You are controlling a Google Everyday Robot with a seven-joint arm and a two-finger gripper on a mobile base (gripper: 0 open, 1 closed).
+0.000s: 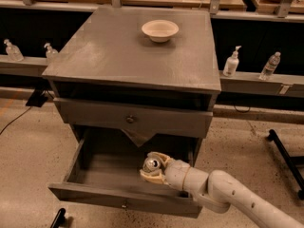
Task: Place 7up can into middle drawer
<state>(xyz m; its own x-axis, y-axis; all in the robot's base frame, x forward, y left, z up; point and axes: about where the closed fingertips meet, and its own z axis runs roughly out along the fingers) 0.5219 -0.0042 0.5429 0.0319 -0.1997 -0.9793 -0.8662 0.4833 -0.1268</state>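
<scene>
The 7up can (151, 164) is clamped in the end effector (152, 168), roughly upright with its silver top showing, above the right half of the open middle drawer (102, 172). Bare tray floor lies directly below and out toward 9 o'clock, so I judge the release needs only a short descent.

The cream end effector (151, 167) is sitting over the plain grey middle drawer (107, 172), clasping the 7up can (151, 163), whose silver top is glinting. The tabletop (118, 51) is showing streaky matte grey under an off-white bowl (160, 30). The arm (223, 194) is gleaming white against the speckled beige floor (28, 156).
</scene>
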